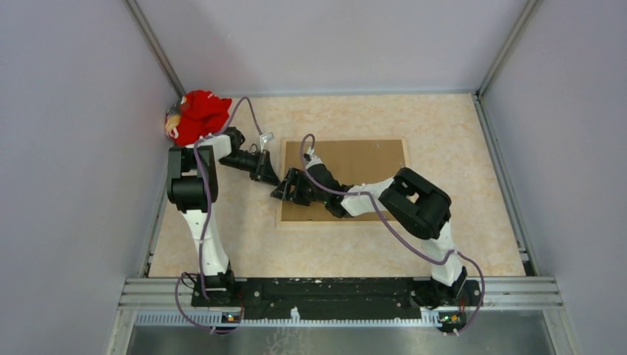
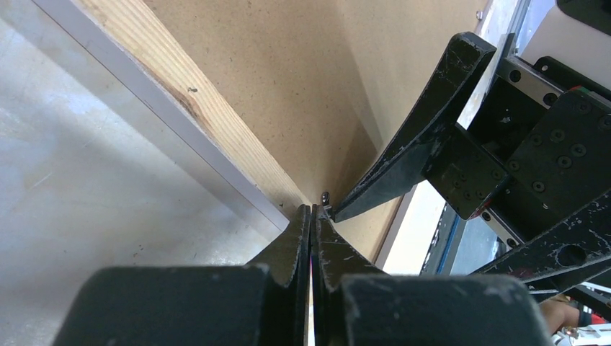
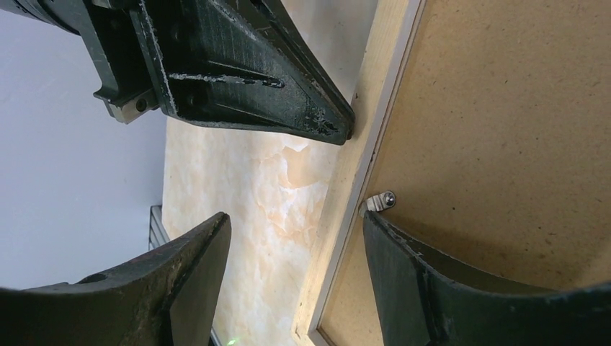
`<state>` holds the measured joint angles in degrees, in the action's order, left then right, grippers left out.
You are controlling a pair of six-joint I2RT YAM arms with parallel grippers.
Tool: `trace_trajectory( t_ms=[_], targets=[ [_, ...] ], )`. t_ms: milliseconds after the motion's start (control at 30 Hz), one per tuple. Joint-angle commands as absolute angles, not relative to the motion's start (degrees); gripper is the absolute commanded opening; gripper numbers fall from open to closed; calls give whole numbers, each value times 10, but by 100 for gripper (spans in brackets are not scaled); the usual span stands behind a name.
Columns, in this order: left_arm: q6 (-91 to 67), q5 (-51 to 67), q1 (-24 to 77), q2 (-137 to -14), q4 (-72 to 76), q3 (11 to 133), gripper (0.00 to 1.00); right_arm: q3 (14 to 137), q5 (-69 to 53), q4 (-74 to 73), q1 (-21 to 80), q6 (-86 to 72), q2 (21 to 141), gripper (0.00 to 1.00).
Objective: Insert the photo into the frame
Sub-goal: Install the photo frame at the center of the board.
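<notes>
The frame (image 1: pixel 325 222) lies face down mid-table, with its light wood rear edge up (image 2: pixel 194 94) (image 3: pixel 360 144). The brown backing board (image 1: pixel 362 166) lies inside it. The photo is not visible in any view. My left gripper (image 1: pixel 272 177) is shut, and its tips (image 2: pixel 311 210) rest at the frame's left edge beside a small metal clip (image 2: pixel 325 195). My right gripper (image 1: pixel 285 191) is open and straddles the same edge (image 3: pixel 295 216). One of its fingers is over the table and the other is on the board, touching the clip (image 3: pixel 380 200).
A red plush toy (image 1: pixel 198 115) sits in the back left corner behind the left arm. Grey walls close in the table on three sides. A metal rail (image 1: pixel 340 292) runs along the near edge by the arm bases.
</notes>
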<state>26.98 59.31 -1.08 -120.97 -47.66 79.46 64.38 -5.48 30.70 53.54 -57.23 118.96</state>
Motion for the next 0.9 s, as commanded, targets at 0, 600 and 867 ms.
trace_trajectory(
  t_ms=[0, 600, 867],
  targets=[
    [300, 550, -8, -1203, -456, 779, 2, 635, -3, 332, 543, -572, 1197, 68],
    [304, 549, -10, -1200, -460, 777, 0, 586, -24, 323, 551, -571, 1153, 68],
    [306, 550, -10, -1200, -460, 777, 0, 633, -31, 309, 552, -570, 1187, 68]
  ],
)
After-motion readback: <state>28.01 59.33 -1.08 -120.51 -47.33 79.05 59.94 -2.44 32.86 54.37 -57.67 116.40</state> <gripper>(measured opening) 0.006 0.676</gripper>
